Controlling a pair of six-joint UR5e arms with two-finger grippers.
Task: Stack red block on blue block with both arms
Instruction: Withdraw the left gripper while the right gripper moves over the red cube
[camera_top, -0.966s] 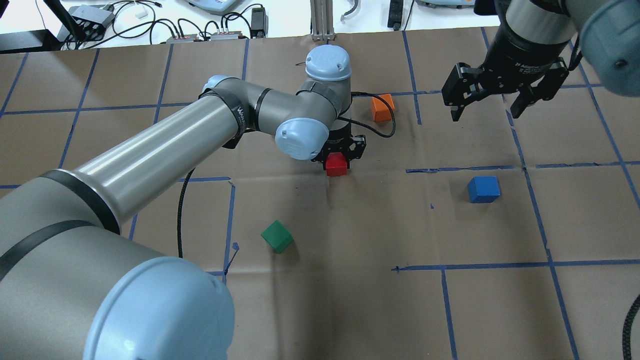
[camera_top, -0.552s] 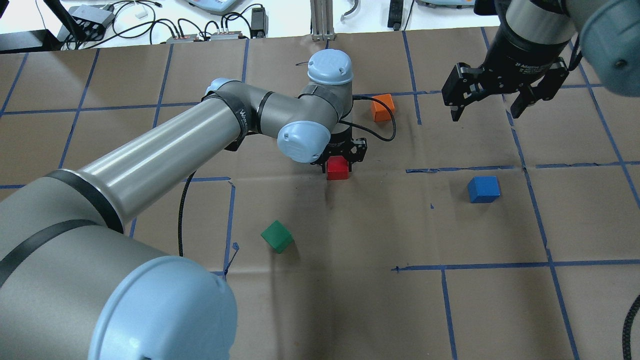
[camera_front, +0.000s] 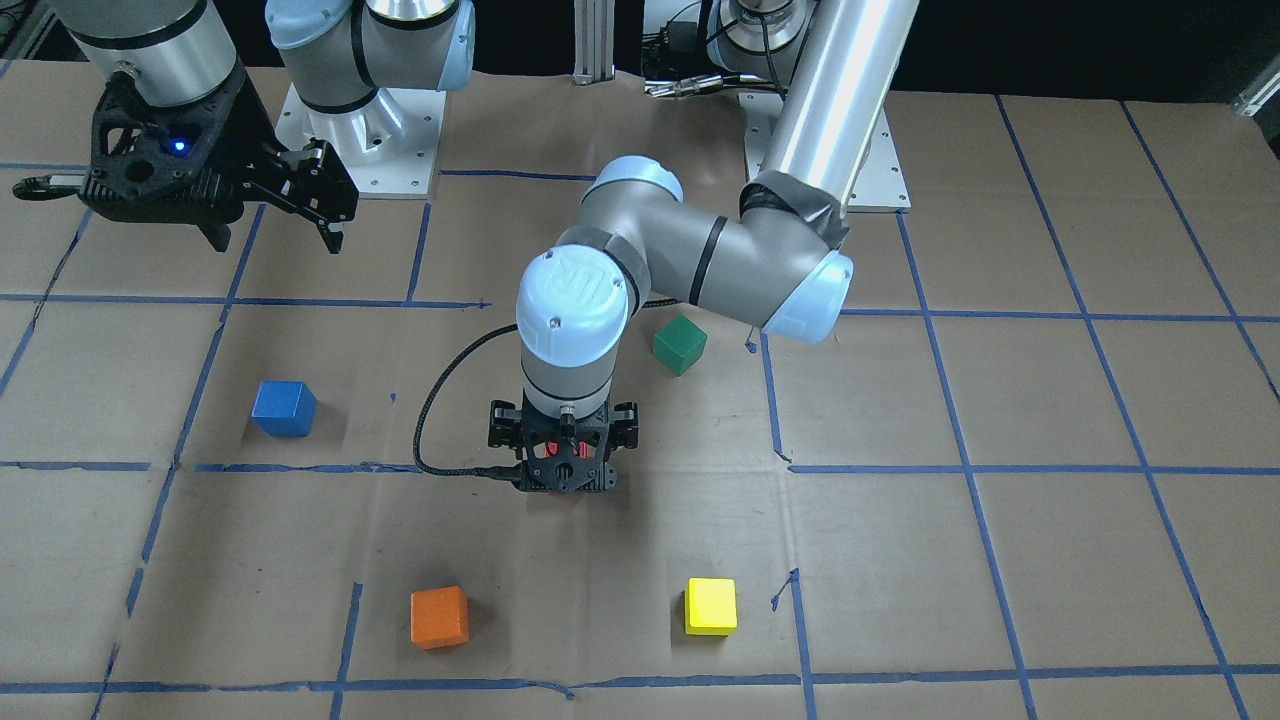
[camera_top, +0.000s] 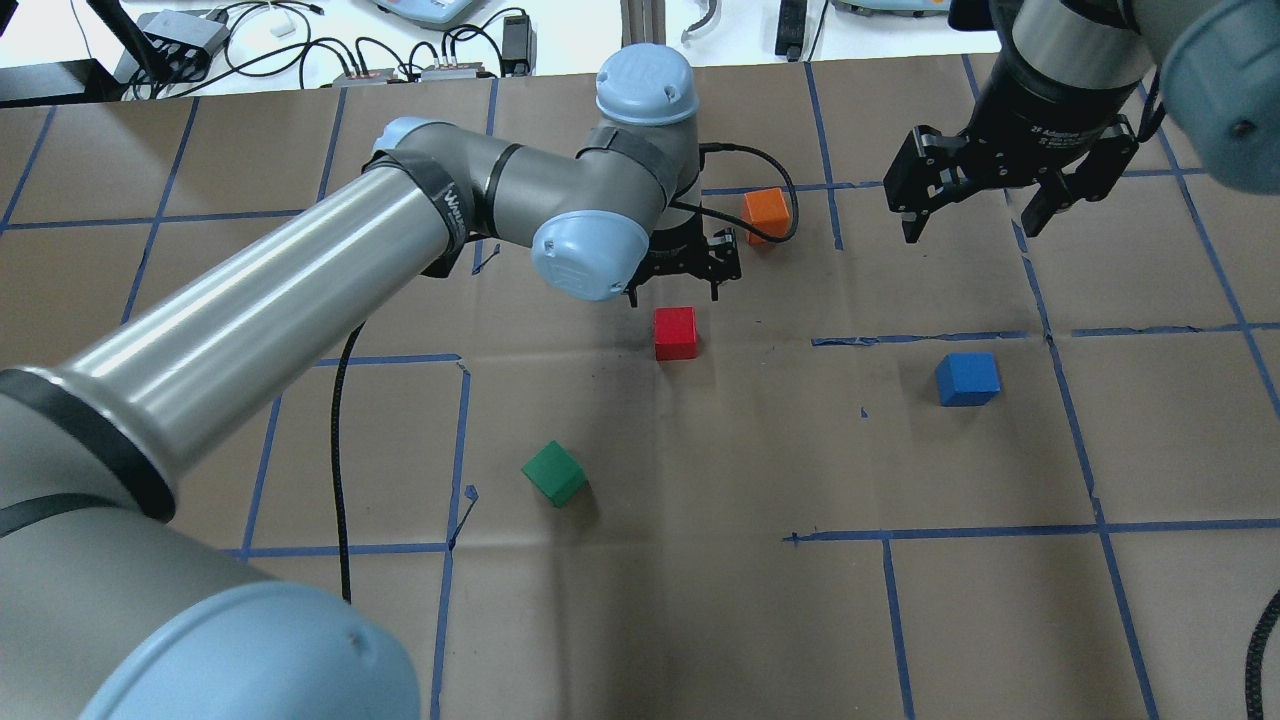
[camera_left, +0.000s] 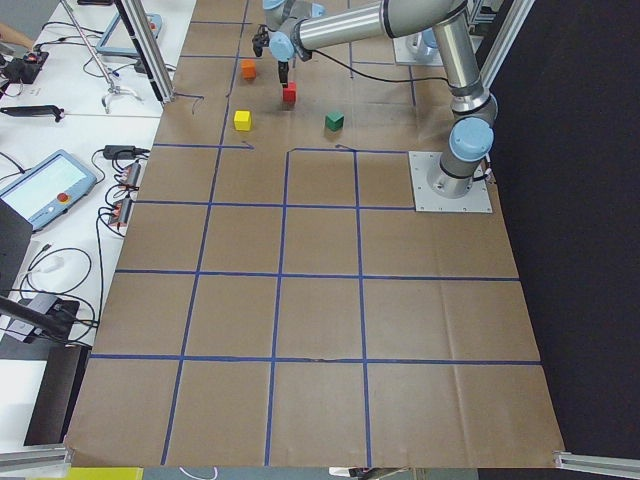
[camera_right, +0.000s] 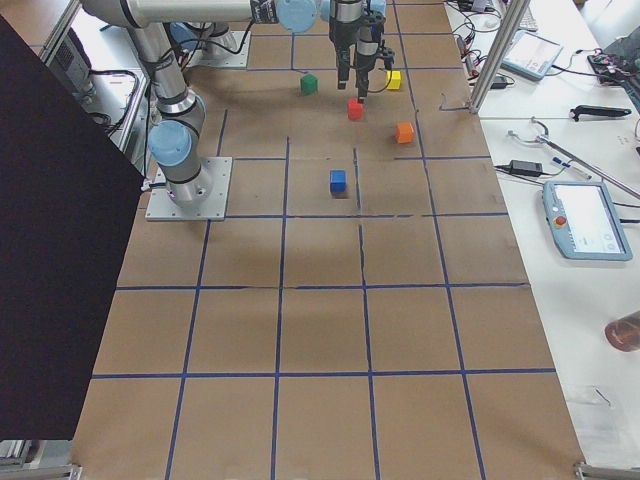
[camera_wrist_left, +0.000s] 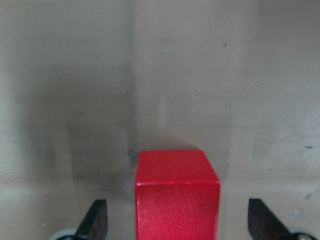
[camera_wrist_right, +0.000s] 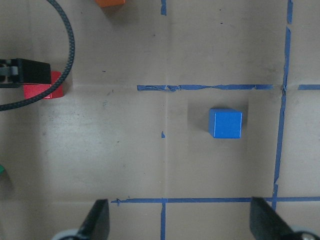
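Hovering just above the red block (camera_top: 675, 332), the left gripper (camera_top: 675, 291) pointed straight down with its fingers (camera_wrist_left: 96, 221) spread wide. In the left wrist view the block sat centred between the two tips with clear gaps on both sides, so nothing was pinched. The block rested flat on the brown paper of the table (camera_top: 700, 620), near its middle and nearer the robot than the orange cube (camera_top: 767, 214).

The blue block (camera_top: 967, 378) lay on the paper well apart from the red one, off to the robot's right, just on the robot's side of a tape line (camera_top: 920, 339). The right gripper (camera_top: 970, 232) hung high over the table on the same side of that line, its fingers (camera_wrist_right: 97, 222) also spread and holding nothing. In the right wrist view the blue block showed ahead of the tips, right of centre, with the red block at the left edge.

A green cube (camera_top: 553, 472) sat nearer the robot, left of the red block. A yellow cube (camera_front: 710, 606) lay on the far side, near the orange one.
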